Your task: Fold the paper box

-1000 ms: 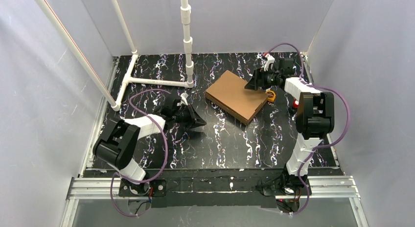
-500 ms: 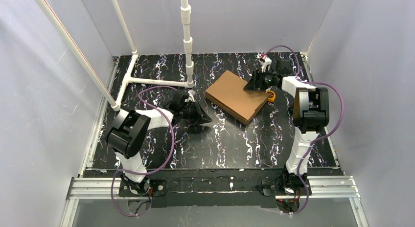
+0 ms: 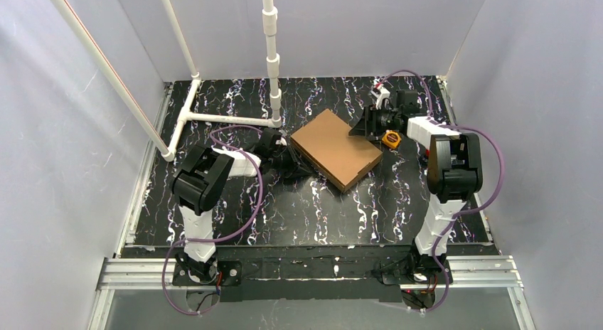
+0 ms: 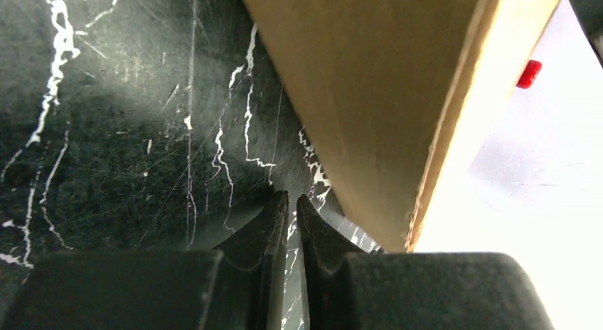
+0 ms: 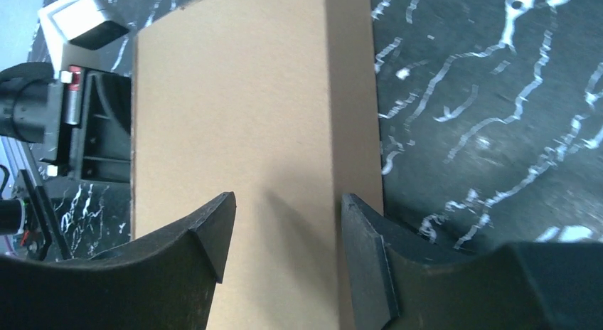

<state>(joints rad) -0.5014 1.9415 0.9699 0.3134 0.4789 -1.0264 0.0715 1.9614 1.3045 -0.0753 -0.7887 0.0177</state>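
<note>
The paper box [image 3: 334, 148] is a closed flat brown cardboard box lying at an angle on the black marbled table. My left gripper [image 3: 290, 161] lies low on the table at the box's left side. In the left wrist view it [image 4: 291, 200] is shut and empty, with the box's side wall [image 4: 370, 95] just to the right of its tips. My right gripper [image 3: 361, 126] is at the box's far right edge. In the right wrist view it [image 5: 288, 202] is partly open, its fingers on either side of the box's edge.
A small orange tape measure [image 3: 390, 139] lies just right of the box by the right gripper. A white pipe frame [image 3: 227, 119] stands at the back left, with an upright pipe [image 3: 271, 60] near the box's far corner. Grey walls close in the table.
My left gripper has moved a little to the right, up to the box's left side. The box and my right gripper have shifted a little to the left.
</note>
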